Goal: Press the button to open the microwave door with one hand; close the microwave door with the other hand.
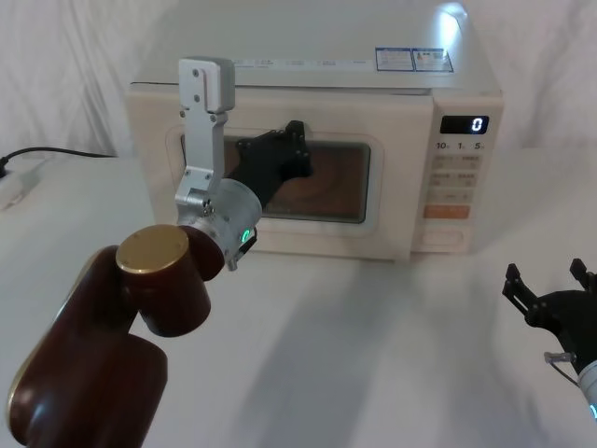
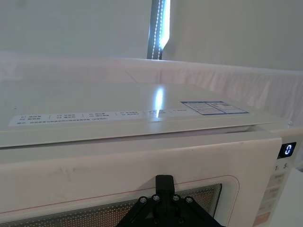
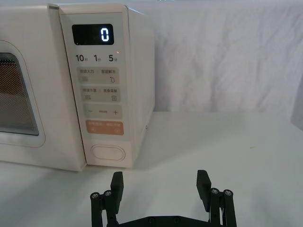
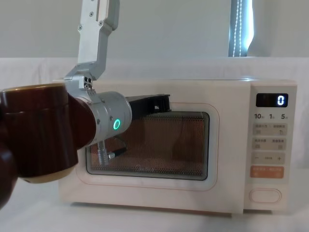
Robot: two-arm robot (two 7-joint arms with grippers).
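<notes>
The cream microwave (image 1: 326,70) stands at the back of the white table, its display (image 3: 93,34) showing 0. The microwave door (image 1: 308,241) stands slightly ajar. My left gripper (image 1: 294,140) rests against the door at the top edge of the dark window (image 4: 164,145), fingers together, and shows in the left wrist view (image 2: 164,182) and the chest view (image 4: 163,100). The large cream button (image 3: 108,152) sits at the bottom of the control panel, below the orange key (image 3: 104,127). My right gripper (image 1: 546,273) hovers low at the front right, open and empty, well short of the button.
A white power strip (image 1: 14,182) with a black cable (image 1: 56,152) lies at the table's left. My brown left elbow (image 1: 159,280) bulks large in the near left. Bare table lies in front of and to the right of the microwave.
</notes>
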